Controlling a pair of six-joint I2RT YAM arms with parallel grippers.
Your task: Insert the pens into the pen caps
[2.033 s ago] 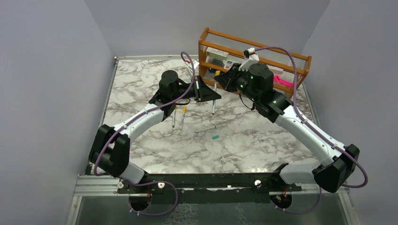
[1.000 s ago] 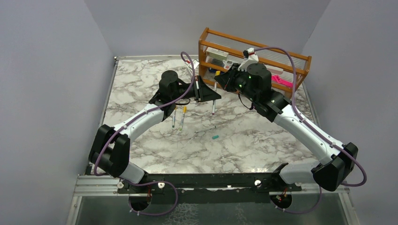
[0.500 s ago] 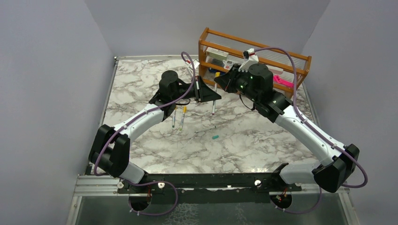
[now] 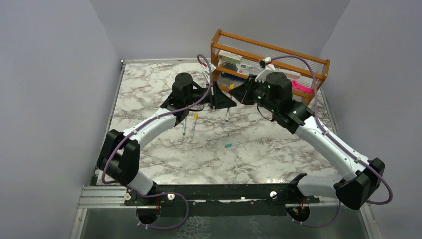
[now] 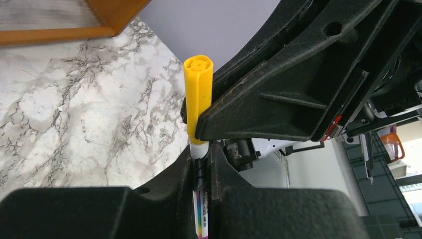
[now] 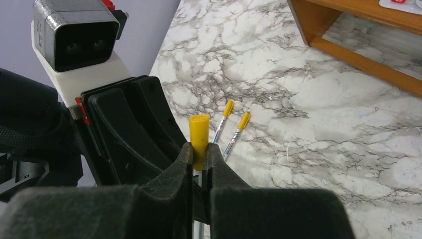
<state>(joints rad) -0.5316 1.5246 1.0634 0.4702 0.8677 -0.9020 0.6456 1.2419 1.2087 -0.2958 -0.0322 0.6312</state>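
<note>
We find the yellow cap (image 5: 198, 94) sitting on the end of a white pen (image 5: 200, 199), held off the marble at the table's far centre. The left gripper (image 5: 201, 154) is clamped on the barrel and the right gripper (image 6: 199, 149) is pinched on the cap. From there, two capped pens (image 4: 193, 125) lie at eight o'clock and a teal cap (image 4: 228, 146) at six, with bare marble table (image 4: 149, 99) around them. The wooden rack (image 4: 268, 52) crowds in at one o'clock.
</note>
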